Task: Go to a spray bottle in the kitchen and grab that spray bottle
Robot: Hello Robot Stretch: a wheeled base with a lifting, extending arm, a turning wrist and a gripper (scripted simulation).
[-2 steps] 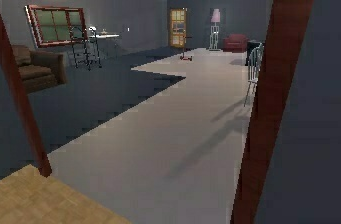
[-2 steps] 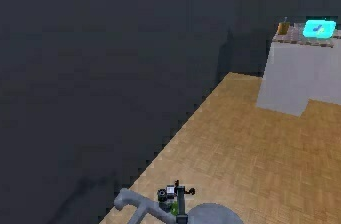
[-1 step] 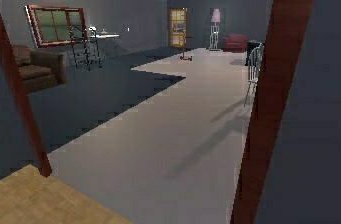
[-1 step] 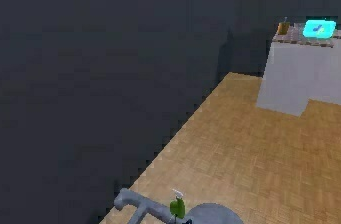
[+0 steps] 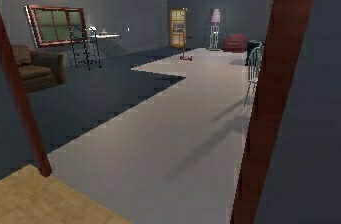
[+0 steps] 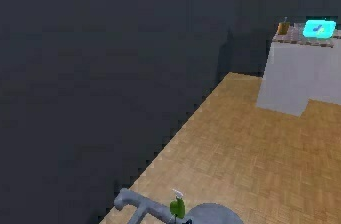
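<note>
A small green thing with a pale top (image 6: 176, 207) stands at the arm side view's bottom edge. It is beside a grey curved, pipe-like piece (image 6: 136, 202) and a rounded grey surface (image 6: 210, 216). It is shaped like a bottle. A white counter block (image 6: 300, 78) stands at the arm side view's upper right on the wooden floor (image 6: 248, 150). On its top lie a bright cyan item (image 6: 320, 29) and a small dark-yellow thing (image 6: 283, 27).
Two red-brown door posts (image 5: 270, 110) (image 5: 16, 95) frame an opening onto a pale floor (image 5: 168, 130). Beyond are a brown sofa (image 5: 33, 66), a window (image 5: 56, 24), a metal-legged table (image 5: 93, 42), a door (image 5: 179, 28), a floor lamp (image 5: 215, 28), a red armchair (image 5: 238, 44) and a chair (image 5: 253, 68). A dark wall (image 6: 88, 90) covers the arm side view's left.
</note>
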